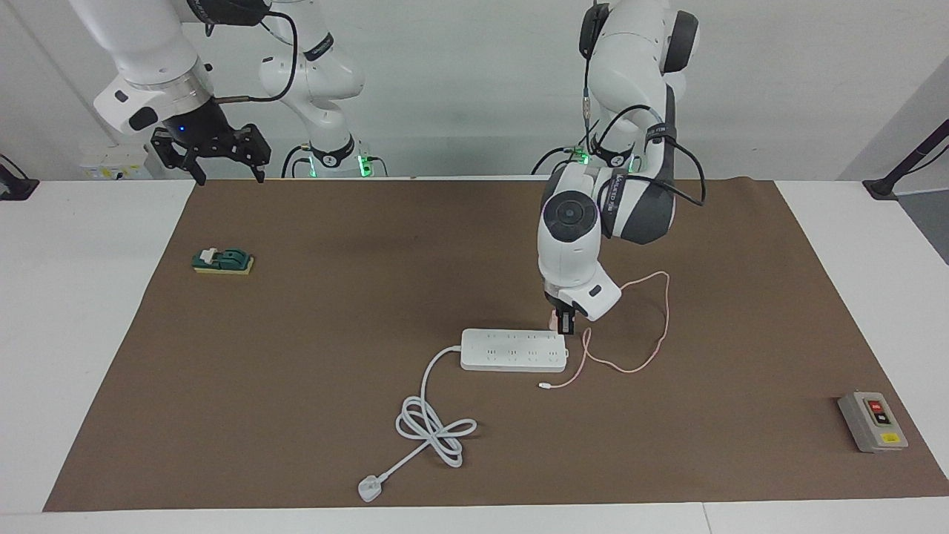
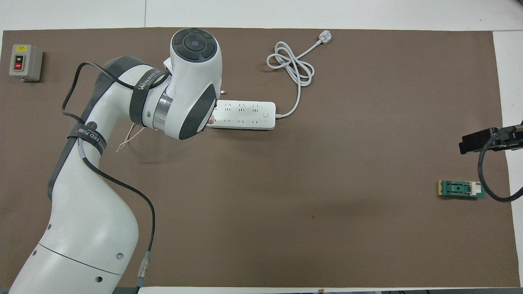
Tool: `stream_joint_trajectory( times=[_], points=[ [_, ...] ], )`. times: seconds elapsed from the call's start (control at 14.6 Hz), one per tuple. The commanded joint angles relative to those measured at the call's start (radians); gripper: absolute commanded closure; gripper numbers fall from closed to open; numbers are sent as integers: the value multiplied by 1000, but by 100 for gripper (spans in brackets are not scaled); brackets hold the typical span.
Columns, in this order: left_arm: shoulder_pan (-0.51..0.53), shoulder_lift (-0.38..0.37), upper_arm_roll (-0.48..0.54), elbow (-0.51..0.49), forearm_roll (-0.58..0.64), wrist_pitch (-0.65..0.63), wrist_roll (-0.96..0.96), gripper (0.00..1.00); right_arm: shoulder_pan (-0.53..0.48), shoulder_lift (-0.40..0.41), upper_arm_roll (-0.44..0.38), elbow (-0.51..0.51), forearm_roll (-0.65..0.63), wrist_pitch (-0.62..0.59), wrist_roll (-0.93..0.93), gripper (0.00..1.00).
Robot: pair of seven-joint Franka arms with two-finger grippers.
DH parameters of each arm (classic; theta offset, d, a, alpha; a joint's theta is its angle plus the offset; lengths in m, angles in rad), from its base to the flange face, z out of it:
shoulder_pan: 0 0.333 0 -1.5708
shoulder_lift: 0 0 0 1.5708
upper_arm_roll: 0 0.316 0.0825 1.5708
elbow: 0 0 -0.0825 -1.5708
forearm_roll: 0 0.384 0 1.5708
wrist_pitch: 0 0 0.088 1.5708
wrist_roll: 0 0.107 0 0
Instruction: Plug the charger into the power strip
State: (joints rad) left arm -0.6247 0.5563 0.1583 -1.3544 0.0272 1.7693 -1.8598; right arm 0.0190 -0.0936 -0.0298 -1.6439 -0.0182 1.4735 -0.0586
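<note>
The white power strip [image 1: 513,350] [image 2: 243,115] lies flat on the brown mat, sockets up. My left gripper [image 1: 565,322] hangs fingers-down just above the strip's end toward the left arm's side, shut on the small pink charger [image 1: 554,320]. In the overhead view the left wrist covers the gripper, and only a pink sliver of the charger [image 2: 211,119] shows at the strip's edge. The thin pink cable [image 1: 662,326] [image 2: 130,136] trails in a loop over the mat. My right gripper [image 1: 230,176] [image 2: 470,143] waits open in the air over the mat's edge at the right arm's end.
The strip's thick white cord [image 1: 434,426] [image 2: 291,65] coils farther from the robots and ends in a white plug [image 1: 368,488]. A grey button box [image 1: 873,421] [image 2: 25,62] sits at the left arm's end. A green block [image 1: 222,261] [image 2: 461,189] lies at the right arm's end.
</note>
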Motion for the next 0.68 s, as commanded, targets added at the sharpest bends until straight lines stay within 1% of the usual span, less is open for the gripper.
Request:
stream_joint_trajectory(
  times=[0.0,0.21,0.48,0.62],
  points=[
    [2,17,9,29,17,12,-16,100,-16,-15,10,-13,-5,-1,8,0],
    [14,19,9,29,17,19,-15,100,-14,-15,10,-13,-5,-1,8,0],
    [5,28,9,29,5,22,-16,100,-16,-15,10,-13,-5,-1,6,0],
    [-1,27,9,28,-3,59,-19,100,-17,-15,8,-13,-5,-1,6,0]
  ],
)
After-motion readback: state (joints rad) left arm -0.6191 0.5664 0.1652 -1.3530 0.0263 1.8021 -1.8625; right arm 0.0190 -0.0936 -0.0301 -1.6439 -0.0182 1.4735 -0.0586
